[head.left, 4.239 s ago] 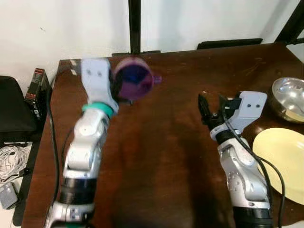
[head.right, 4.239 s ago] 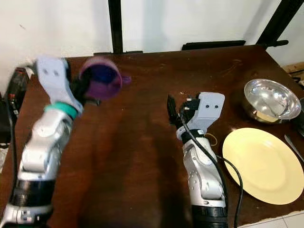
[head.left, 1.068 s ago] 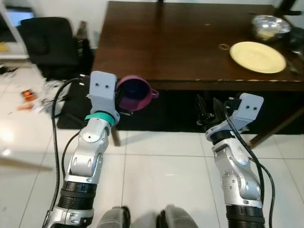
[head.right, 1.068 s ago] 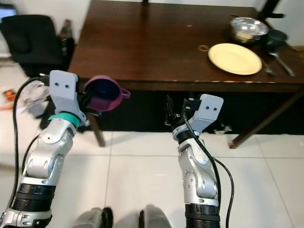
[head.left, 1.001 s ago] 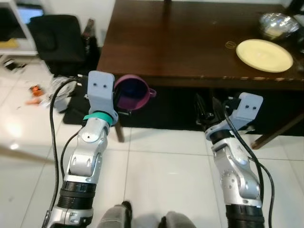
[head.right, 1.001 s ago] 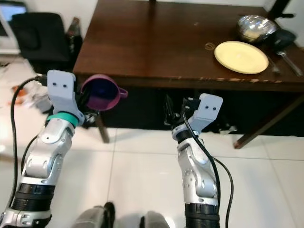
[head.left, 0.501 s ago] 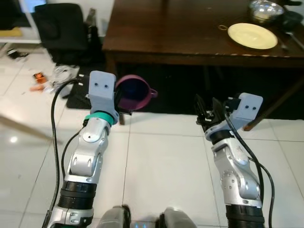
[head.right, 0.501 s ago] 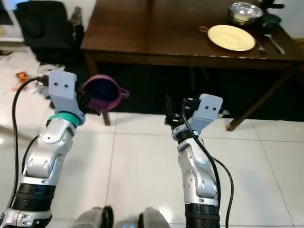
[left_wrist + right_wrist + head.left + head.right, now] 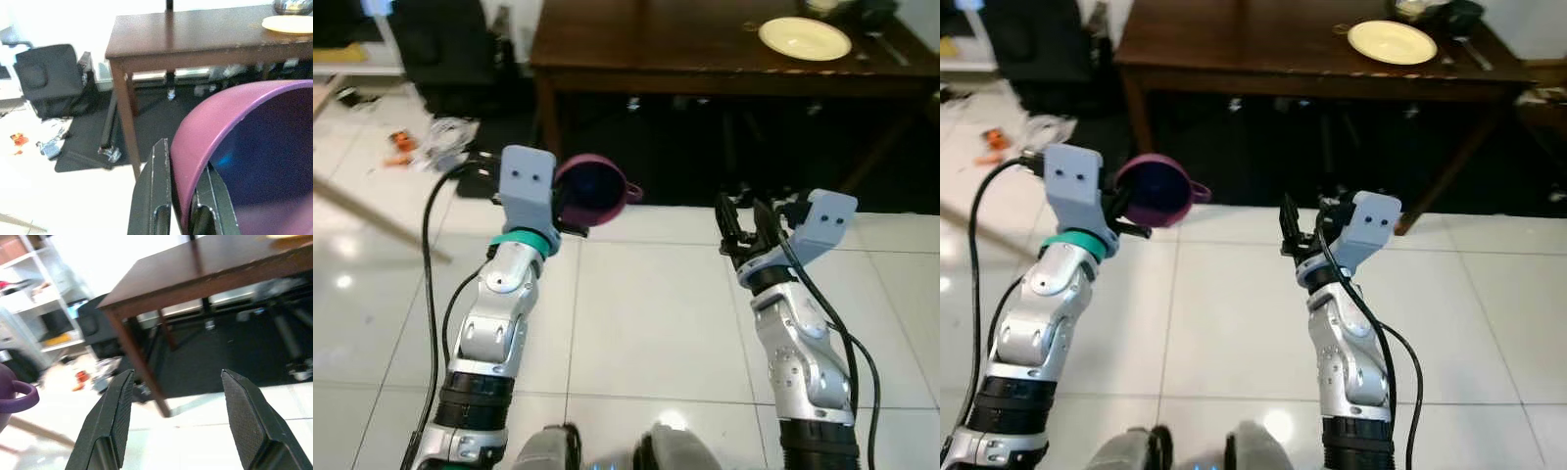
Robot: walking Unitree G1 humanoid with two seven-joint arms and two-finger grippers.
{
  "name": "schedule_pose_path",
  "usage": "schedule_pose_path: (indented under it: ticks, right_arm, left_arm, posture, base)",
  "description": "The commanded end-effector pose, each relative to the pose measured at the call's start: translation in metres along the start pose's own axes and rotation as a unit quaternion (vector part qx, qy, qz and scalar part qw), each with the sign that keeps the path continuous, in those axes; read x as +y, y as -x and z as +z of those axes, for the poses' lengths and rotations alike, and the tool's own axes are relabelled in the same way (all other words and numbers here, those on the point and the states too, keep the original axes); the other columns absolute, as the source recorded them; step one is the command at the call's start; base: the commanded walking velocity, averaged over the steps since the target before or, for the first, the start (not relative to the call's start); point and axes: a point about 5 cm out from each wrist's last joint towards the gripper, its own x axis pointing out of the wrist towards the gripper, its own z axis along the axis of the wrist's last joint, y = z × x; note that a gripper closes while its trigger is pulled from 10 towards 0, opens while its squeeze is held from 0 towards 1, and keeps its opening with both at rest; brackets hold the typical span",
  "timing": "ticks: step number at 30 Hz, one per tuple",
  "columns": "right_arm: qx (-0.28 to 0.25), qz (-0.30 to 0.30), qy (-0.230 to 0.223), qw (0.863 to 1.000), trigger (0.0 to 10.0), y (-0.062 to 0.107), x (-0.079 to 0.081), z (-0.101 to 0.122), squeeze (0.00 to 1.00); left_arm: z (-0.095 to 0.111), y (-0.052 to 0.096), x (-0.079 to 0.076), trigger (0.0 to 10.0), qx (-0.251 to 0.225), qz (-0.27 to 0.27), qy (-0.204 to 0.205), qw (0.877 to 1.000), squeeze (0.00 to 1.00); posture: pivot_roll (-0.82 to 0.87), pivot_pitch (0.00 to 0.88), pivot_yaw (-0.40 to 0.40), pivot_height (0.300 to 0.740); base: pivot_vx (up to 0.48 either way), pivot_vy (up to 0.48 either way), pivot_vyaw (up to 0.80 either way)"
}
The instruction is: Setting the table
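We see the left gripper (image 9: pixel 570 208) fingers pinching the purple cup (image 9: pixel 592 190) rim, held over the floor. Right gripper (image 9: pixel 174 426) fingers spread, empty. Table (image 9: pixel 636 44) at 12 o'clock carries 1 yellow plate (image 9: pixel 805 37).

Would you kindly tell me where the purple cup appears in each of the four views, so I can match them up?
Left eye view: purple cup upper centre-left, held by the left gripper.
Right eye view: cup upper left of centre.
Left wrist view: cup large in the foreground, its wall between the fingers.
Right wrist view: its handle at the edge.
Shared landmark: the dark table.
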Motion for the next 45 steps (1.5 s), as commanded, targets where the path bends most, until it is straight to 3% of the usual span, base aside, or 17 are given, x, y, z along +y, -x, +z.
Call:
schedule_pose_path:
  ticks: [1,14,25,45]
  right_arm:
    - [0.007,-0.014,0.001,1.0,10.0,0.0034,-0.007,-0.0029,0.0]
    - [0.006,-0.014,-0.002,1.0,10.0,0.0036,-0.0065,-0.0027,0.0]
    - [0.007,-0.019,0.008,1.0,10.0,0.0039,-0.0095,-0.0032,0.0]
    - [0.012,-0.01,0.018,1.0,10.0,0.0041,-0.0073,-0.0043,0.0]
  left_arm:
    - [-0.0003,-0.0007,-0.0067,10.0,-0.001,-0.012,0.002,1.0,0.0]
    - [-0.0003,-0.0015,-0.0069,10.0,0.0,-0.012,0.001,1.0,0.0]
    - [-0.0014,-0.0022,-0.0085,10.0,0.007,-0.014,0.002,1.0,0.0]
    - [-0.0025,-0.0027,-0.0045,10.0,0.011,0.007,-0.016,1.0,0.0]
  posture:
    - [-0.1,0.0,0.058,0.74]
    - [-0.1,0.0,0.061,0.74]
    - [-0.1,0.0,0.063,0.74]
    - [-0.1,0.0,0.063,0.74]
  base:
    - [-0.405,0.0,0.0]
    - [-0.365,0.0,0.0]
    - [0.0,0.0,0.0]
    - [0.0,0.0,0.78]
